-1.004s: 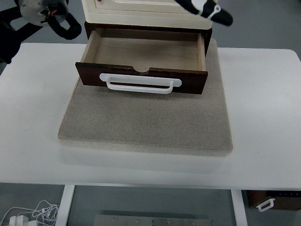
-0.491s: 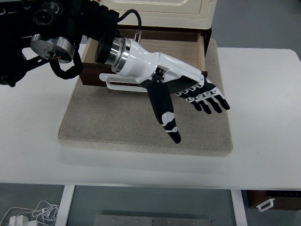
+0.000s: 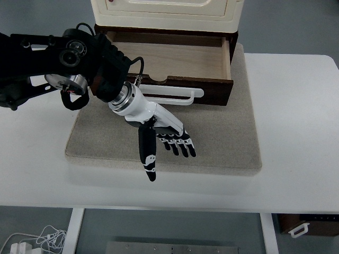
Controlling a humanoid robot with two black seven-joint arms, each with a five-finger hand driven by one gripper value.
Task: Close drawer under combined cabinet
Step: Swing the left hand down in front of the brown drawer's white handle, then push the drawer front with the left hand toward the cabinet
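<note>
Top view, the only one: drawer (image 3: 169,58) pulled well out from under the cream cabinet (image 3: 167,11), wooden bottom bare and open to the camera, dark front panel (image 3: 212,89) facing the robot with the white handle (image 3: 180,95) across it. Whole unit seated at the far end of a grey mat (image 3: 222,143) on the white table (image 3: 296,116), probably to stop it sliding when pushed. Left hand (image 3: 164,138) reaching in from the left edge, hovering over the mat just in front of the drawer's face, fingers (image 3: 180,145) straight and spread, thumb pointing toward the near edge, gripping nothing. Flat posture, likely because a push, not a grip, suits closing; palm needs to meet the front panel next. Right hand nowhere visible.
</note>
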